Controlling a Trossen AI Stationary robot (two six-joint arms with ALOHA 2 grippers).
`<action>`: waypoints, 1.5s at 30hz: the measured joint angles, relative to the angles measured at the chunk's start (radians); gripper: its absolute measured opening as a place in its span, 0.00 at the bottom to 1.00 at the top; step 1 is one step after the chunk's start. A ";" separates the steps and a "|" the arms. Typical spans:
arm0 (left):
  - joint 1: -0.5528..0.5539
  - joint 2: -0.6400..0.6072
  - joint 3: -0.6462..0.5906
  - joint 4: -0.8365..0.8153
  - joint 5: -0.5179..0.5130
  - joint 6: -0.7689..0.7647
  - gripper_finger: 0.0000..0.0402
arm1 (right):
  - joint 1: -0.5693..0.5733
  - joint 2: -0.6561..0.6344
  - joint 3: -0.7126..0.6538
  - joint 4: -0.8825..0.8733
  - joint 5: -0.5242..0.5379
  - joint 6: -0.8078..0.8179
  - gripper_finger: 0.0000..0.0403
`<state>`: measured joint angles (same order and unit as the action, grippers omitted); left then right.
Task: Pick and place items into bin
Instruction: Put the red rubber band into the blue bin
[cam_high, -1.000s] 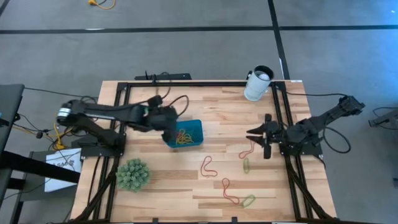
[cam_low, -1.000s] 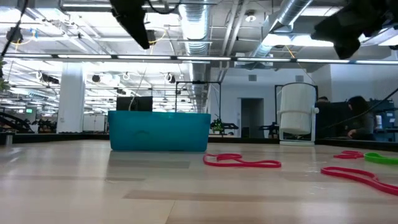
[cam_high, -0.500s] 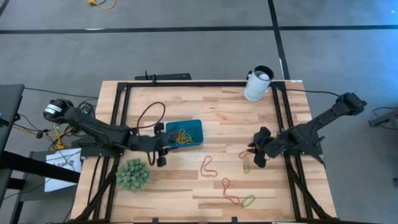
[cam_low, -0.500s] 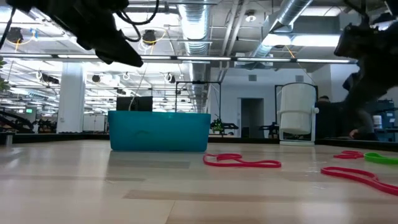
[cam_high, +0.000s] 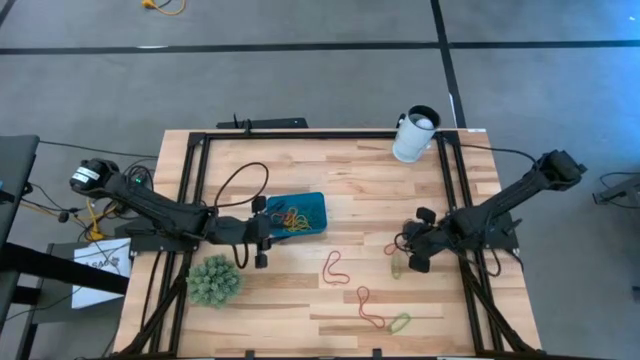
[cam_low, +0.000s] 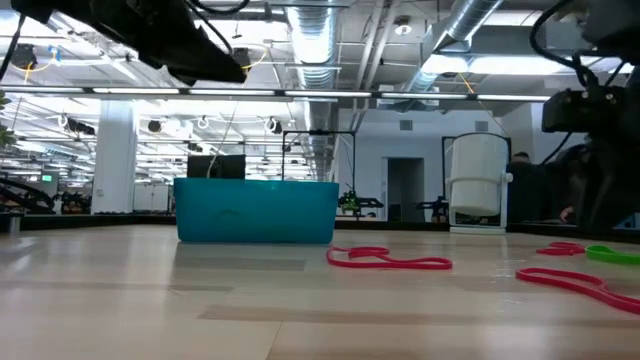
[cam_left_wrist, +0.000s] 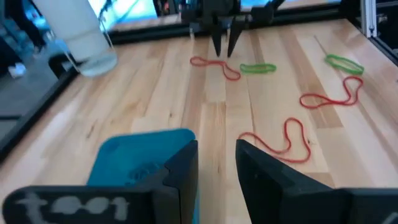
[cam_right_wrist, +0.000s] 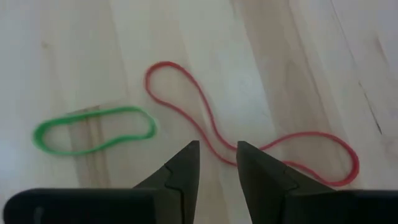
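Observation:
The teal bin (cam_high: 315, 204) (cam_low: 256, 210) (cam_left_wrist: 137, 155) stands left of the table's middle, with several coloured loops (cam_high: 293, 219) lying in it. My left gripper (cam_high: 268, 232) (cam_left_wrist: 216, 149) hovers at the bin's left near corner, its fingers a narrow gap apart and empty. My right gripper (cam_high: 405, 250) (cam_right_wrist: 217, 152) points down over a red loop (cam_high: 397, 243) (cam_right_wrist: 205, 124), also narrowly open, with a green loop (cam_high: 396, 267) (cam_right_wrist: 93, 129) beside it. Two more red loops (cam_high: 334, 266) (cam_high: 368, 308) and a green one (cam_high: 400, 322) lie flat on the wood.
A white cup (cam_high: 415, 135) (cam_low: 477, 180) stands at the far right corner. A green spiky ball (cam_high: 213, 280) sits near the left near corner. Black frame rails (cam_high: 445, 190) run along the table's sides. Bare wood lies between the bin and the loops.
My left gripper has drawn back from above the bin toward the table's near edge, dropping a little. My right gripper has moved toward the near edge and down, over the red loop. The loops on the table have stayed where they were.

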<state>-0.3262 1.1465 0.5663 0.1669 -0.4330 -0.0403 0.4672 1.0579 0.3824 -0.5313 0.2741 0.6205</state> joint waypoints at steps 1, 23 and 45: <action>0.002 0.000 0.000 0.016 0.000 0.015 0.25 | -0.006 0.005 0.000 -0.001 -0.001 0.000 0.25; 0.002 0.000 0.000 0.030 0.003 0.135 0.25 | -0.120 0.139 0.003 0.077 -0.073 -0.078 0.25; 0.002 0.000 0.000 0.026 0.006 0.131 0.25 | -0.218 0.144 -0.004 0.256 -0.066 -0.225 0.02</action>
<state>-0.3237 1.1469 0.5667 0.1925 -0.4274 0.0903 0.2492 1.2015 0.3782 -0.2752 0.2078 0.3957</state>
